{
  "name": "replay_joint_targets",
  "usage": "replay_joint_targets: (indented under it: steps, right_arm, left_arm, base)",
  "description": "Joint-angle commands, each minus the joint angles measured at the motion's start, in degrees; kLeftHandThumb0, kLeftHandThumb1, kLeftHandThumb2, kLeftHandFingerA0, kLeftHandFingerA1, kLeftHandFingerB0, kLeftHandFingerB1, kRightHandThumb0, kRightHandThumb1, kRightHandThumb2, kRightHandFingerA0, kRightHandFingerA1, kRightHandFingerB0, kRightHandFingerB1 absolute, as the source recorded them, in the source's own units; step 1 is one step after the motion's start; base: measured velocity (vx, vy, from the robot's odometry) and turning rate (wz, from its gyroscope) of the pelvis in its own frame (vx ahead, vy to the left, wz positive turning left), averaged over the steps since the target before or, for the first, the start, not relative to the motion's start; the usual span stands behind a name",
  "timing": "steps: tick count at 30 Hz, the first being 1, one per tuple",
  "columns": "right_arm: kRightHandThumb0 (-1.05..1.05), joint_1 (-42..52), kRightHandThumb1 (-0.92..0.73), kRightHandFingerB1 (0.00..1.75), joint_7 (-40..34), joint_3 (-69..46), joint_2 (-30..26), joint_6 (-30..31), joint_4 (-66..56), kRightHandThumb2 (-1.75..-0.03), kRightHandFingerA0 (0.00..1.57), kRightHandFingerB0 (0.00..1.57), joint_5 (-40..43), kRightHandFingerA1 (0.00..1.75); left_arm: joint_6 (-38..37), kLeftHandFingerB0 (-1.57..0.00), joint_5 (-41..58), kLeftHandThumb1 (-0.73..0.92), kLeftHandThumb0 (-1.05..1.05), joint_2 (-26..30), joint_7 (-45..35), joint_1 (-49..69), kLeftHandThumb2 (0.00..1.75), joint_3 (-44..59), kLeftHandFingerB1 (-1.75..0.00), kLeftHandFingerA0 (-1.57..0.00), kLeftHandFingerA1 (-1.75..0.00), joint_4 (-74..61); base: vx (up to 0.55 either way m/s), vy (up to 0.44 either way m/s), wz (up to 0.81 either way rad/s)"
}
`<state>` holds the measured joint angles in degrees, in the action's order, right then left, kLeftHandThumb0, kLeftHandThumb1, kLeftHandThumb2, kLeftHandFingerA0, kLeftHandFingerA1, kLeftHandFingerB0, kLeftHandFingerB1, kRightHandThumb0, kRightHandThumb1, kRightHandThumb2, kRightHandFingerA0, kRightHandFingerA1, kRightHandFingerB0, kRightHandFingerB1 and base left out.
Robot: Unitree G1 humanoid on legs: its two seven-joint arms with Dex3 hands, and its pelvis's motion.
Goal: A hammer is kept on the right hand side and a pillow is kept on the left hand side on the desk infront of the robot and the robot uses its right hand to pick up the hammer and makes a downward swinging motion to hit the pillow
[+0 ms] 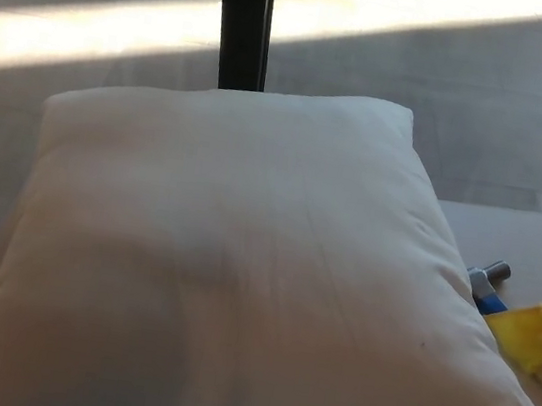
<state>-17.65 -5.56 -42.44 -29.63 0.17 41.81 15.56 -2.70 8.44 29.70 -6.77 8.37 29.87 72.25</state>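
A big white pillow (231,268) fills most of the head view and lies on the desk (538,246). At its right edge the hammer (517,318) lies on the desk, partly tucked behind the pillow's corner: a metal head at the top, a blue neck, a yellow wrap and a pale handle running off the right edge. Neither of my hands shows anywhere in the picture.
A black upright post (243,22) stands behind the pillow. Beyond the desk lies a grey floor (467,99) with bright bands of sunlight. A strip of pale desk top shows to the right of the pillow.
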Motion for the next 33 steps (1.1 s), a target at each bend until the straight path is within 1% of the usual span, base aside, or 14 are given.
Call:
replay_joint_targets:
  steps: [1, 2, 4, 5, 13, 21, 22, 23, 26, 27, 28, 30, 31, 33]
  right_arm:
    - [-0.38, -2.1, -0.39, 0.48, -2.4, 7.39, -1.29, 8.71, -20.13, -0.99, 0.01, 0.0, -2.84, 0.51]
    - [-0.76, -2.28, -0.7, 0.25, -1.2, 8.68, -1.5, 10.43, -23.34, -0.63, 0.1, 0.15, -2.37, 0.31]
    - [-0.79, -2.61, -0.73, 0.25, 1.38, 14.78, -3.07, 11.79, -30.5, -0.62, 0.02, 0.12, -6.0, 0.3]
    - [-0.78, -2.56, -0.55, 0.3, 1.46, 16.72, -3.41, 11.69, -32.19, -0.98, 0.02, 0.07, -7.89, 0.25]
    - [-1.03, -6.53, -0.64, 0.0, 4.03, 33.97, -6.25, 11.59, -36.83, -1.03, 0.04, 0.07, -22.76, 0.09]
    - [-0.98, -11.34, -0.6, 0.11, 6.41, 44.75, -6.12, 12.66, -29.08, -0.99, 0.08, 0.09, -28.0, 0.04]
    - [-0.89, -11.19, -0.67, 0.27, 7.61, 46.21, -5.76, 13.7, -30.03, -0.61, 0.0, 0.0, -27.68, 0.24]
    - [-0.9, -12.42, -0.55, 0.1, 9.42, 52.3, -5.25, 15.69, -27.71, -0.95, 0.04, 0.12, -32.44, 0.14]
    - [-0.9, -12.75, -0.55, 0.1, 9.32, 53.64, -5.54, 16.35, -27.5, -0.95, 0.04, 0.12, -32.6, 0.14]
    - [-0.86, -13.27, -0.65, 0.29, 8.49, 54.91, -4.92, 15.29, -25.0, -0.6, 0.0, 0.06, -33.44, 0.31]
    - [-0.83, -14.05, -0.53, 0.25, 8.21, 56.25, -4.45, 15.22, -22.53, -0.94, 0.0, 0.07, -34.24, 0.21]
    - [-0.9, -15.19, -0.57, 0.26, 7.27, 58.78, -4.31, 15.7, -18.77, -0.97, 0.0, 0.05, -36.15, 0.23]
    - [-0.86, -15.7, -0.69, 0.27, 6.24, 59.63, -4.04, 15.6, -16.97, -0.61, 0.0, 0.12, -36.79, 0.4]
    - [-0.85, -15.87, -0.54, 0.33, 5.51, 60.07, -3.79, 15.67, -15.89, -0.96, 0.04, 0.09, -36.47, 0.3]
  left_arm:
    - [-1.81, -0.58, 0.65, 0.69, -0.58, 1.11, -0.97, 0.67, 0.6, -0.5, -0.5, -0.58, -0.66, 0.24]
    - [-1.82, -0.57, 0.77, 0.68, -0.59, 0.96, -0.86, 0.69, 0.6, -0.36, -0.5, -0.55, -0.64, 0.39]
    - [-1.18, -0.6, 1.05, 0.67, -0.59, 0.66, -0.31, 0.56, 0.6, -0.13, -0.51, -0.52, -0.66, 0.2]
    - [-1.04, -0.59, 0.96, 0.67, -0.59, 0.64, -0.04, 0.53, 0.6, -0.2, -0.51, -0.52, -0.65, 0.15]
    - [-1.52, -0.61, 0.58, 0.68, -0.6, 0.66, -0.25, 1.01, 0.6, -0.52, -0.52, -0.51, -0.64, 0.31]
    - [-0.81, -0.64, 1.34, 0.66, -0.59, 0.43, 0.35, 0.8, 0.6, 0.23, -0.54, -0.54, -0.68, 0.41]
    - [-0.65, -0.64, 1.22, 0.66, -0.59, 0.45, 0.3, 1.05, 0.6, 0.1, -0.55, -0.53, -0.69, 0.35]
    - [-1.02, -0.61, 0.42, 0.69, -0.59, 0.39, -0.07, 1.25, 0.61, -0.74, -0.52, -0.5, -0.63, 0.37]
    - [-1.06, -0.61, 0.35, 0.69, -0.59, 0.39, -0.11, 1.28, 0.61, -0.86, -0.52, -0.5, -0.63, 0.37]
    - [-1.15, -0.6, 0.65, 0.68, -0.59, 0.36, -0.34, 1.35, 0.6, -0.59, -0.52, -0.52, -0.65, 0.42]
    - [-1.83, -0.6, 0.67, 0.68, -0.57, 0.33, -0.61, 1.51, 0.6, -0.52, -0.53, -0.54, -0.66, 0.59]
    - [-2.43, -0.58, 0.42, 0.69, -0.58, 0.45, -1.13, 1.78, 0.6, -0.77, -0.51, -0.53, -0.64, 0.71]
    - [-2.28, -0.59, 0.24, 0.69, -0.59, 0.5, -1.12, 1.82, 0.61, -0.98, -0.51, -0.53, -0.64, 0.66]
    - [-2.6, -0.6, 0.58, 0.68, -0.58, 0.35, -1.21, 1.89, 0.6, -0.7, -0.52, -0.53, -0.64, 0.54]
  base:
    - [0.0, 0.0, 0.0]
    - [0.0, 0.0, 0.0]
    - [0.0, 0.0, 0.0]
    - [0.0, 0.0, 0.0]
    - [0.0, 0.0, 0.0]
    - [0.0, 0.0, 0.0]
    - [0.0, 0.0, 0.0]
    - [0.0, 0.0, 0.0]
    - [0.0, 0.0, 0.0]
    - [0.0, 0.0, 0.0]
    - [0.0, 0.0, 0.0]
    - [0.0, 0.0, 0.0]
    - [0.0, 0.0, 0.0]
    - [0.0, 0.0, 0.0]
